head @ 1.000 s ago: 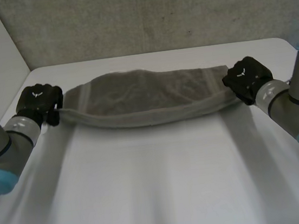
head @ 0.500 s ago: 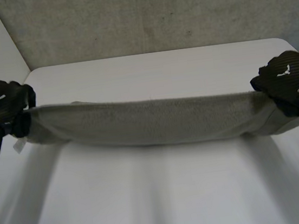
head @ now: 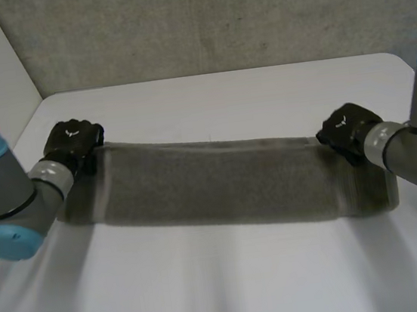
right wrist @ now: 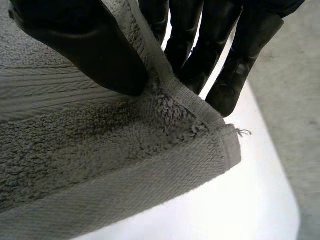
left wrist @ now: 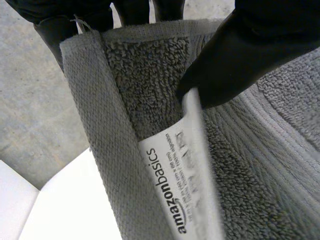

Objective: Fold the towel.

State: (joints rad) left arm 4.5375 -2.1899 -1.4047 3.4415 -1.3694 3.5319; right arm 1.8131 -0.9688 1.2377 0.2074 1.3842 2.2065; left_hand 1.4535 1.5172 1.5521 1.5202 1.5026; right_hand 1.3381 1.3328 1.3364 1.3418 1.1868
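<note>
Grey towel (head: 220, 185), white printed label (left wrist: 182, 185), white table (head: 231, 275)

Half a second ago I held my left hand (head: 74, 142) and right hand (head: 350, 129) high and wide apart, close to the camera. Both have since dropped back toward the table (head: 232, 282). The towel (head: 220, 185), a rounded bulge a second ago, now stretches between them as a long flat band.

Head camera back and high, looking down the white table (head: 232, 290) to the grey wall (head: 199, 20), wrist cameras in tight along left hand (left wrist: 240, 55) and right hand (right wrist: 90, 45), each sharing one end of the towel (head: 220, 189) with the head view.
</note>
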